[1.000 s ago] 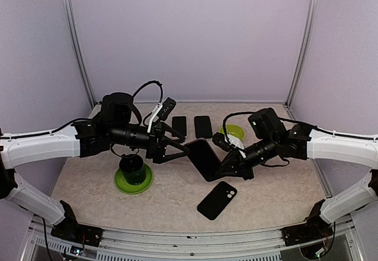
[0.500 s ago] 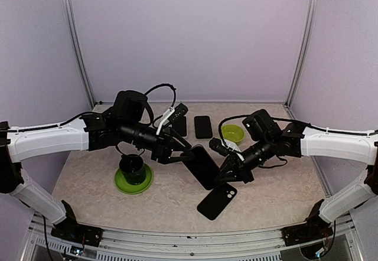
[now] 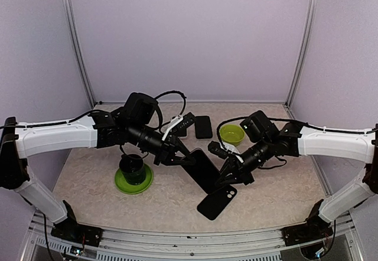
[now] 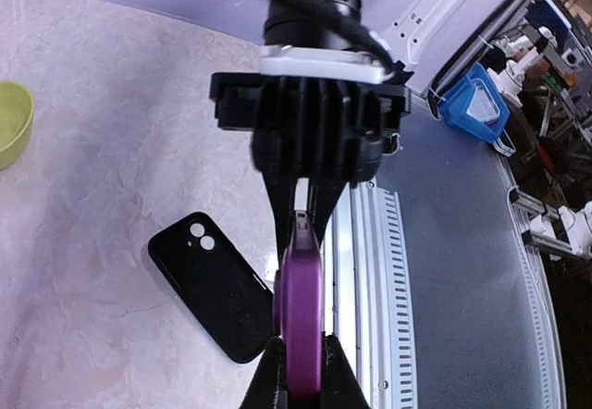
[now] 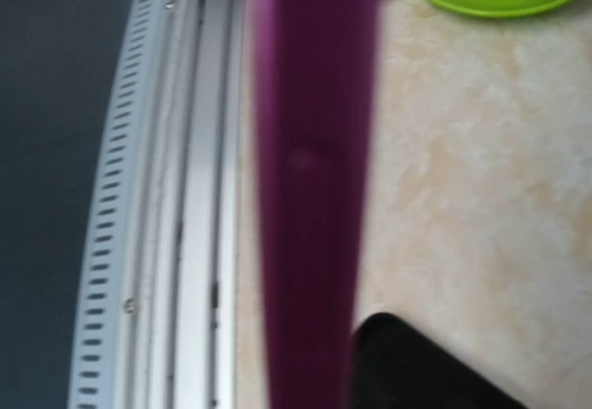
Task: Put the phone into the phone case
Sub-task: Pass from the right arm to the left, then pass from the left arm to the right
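The phone (image 3: pixel 204 169), purple-edged with a dark face, hangs tilted above the table between both arms. My left gripper (image 3: pixel 188 157) is shut on its upper left end; in the left wrist view the purple phone (image 4: pixel 302 316) sits edge-on between my fingertips (image 4: pixel 270 377). My right gripper (image 3: pixel 227 172) is shut on the lower right end, and its fingers (image 4: pixel 277 187) clamp the far end of the phone. The right wrist view shows the blurred phone edge (image 5: pixel 314 178) in front of the table and metal rail. The black phone case (image 3: pixel 217 201) lies flat on the table just below, camera holes up (image 4: pixel 215 284).
A dark cup stands on a green saucer (image 3: pixel 133 181) under the left arm. A green bowl (image 3: pixel 231 133) sits behind the right gripper. A black slab (image 3: pixel 203 127) lies at the back, another partly hidden beside it. The metal front rail (image 4: pixel 370 270) runs near the case.
The left arm has reached right to the phone and its jaws have closed from wide open onto the phone's upper end. The right gripper, still holding the phone, has shifted slightly toward the front.
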`<move>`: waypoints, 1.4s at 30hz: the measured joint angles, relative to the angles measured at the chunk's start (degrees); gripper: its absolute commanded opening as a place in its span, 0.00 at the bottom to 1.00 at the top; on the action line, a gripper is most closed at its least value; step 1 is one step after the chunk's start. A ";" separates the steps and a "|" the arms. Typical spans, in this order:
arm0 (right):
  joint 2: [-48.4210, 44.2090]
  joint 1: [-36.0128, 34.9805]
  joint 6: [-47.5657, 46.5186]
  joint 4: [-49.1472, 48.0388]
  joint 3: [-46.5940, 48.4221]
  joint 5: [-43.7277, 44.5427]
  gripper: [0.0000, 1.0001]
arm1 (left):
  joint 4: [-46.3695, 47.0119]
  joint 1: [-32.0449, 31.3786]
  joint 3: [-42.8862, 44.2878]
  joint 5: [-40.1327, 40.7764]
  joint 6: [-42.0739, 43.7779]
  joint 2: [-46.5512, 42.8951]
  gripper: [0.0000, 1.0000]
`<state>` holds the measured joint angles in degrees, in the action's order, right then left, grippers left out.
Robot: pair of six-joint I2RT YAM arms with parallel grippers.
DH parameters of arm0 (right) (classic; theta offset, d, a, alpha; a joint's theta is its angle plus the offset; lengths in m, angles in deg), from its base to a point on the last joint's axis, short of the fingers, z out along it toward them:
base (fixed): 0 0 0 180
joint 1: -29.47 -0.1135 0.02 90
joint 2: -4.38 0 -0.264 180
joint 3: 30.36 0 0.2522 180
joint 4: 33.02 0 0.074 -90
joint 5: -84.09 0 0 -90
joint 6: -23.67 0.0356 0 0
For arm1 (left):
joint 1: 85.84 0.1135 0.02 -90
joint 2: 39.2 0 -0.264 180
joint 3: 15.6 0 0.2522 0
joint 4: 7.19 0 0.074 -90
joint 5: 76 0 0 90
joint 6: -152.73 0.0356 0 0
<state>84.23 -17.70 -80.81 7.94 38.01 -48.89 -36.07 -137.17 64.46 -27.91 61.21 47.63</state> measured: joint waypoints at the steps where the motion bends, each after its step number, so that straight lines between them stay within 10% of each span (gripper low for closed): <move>1: 0.11 0.00 0.22 0.28 0.00 -0.70 0.00 | -0.02 -0.07 0.11 -0.39 0.98 0.11 0.00; 6: 0.20 0.02 0.04 0.85 0.04 -1.38 0.04 | -0.44 -0.24 0.46 -0.81 1.92 0.31 0.00; 12: -0.28 0.02 0.44 -0.09 0.11 1.73 0.56 | -0.33 -0.24 0.39 1.20 0.17 0.31 0.00; 18: -7.04 0.37 3.21 -5.95 -0.66 6.91 0.82 | 3.98 0.81 -1.99 4.55 -4.13 -0.39 0.00; 27: -16.52 1.36 14.84 -23.15 -8.61 13.16 0.96 | 21.42 4.42 -12.20 6.45 -13.40 -7.63 0.00; 42: -12.22 2.58 38.99 -54.21 -17.51 9.09 0.88 | 50.56 3.65 -20.33 6.12 -27.50 -9.51 0.00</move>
<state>72.02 -15.12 -41.82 -46.26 20.50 -39.80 14.49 -133.52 44.14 -21.79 33.71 38.12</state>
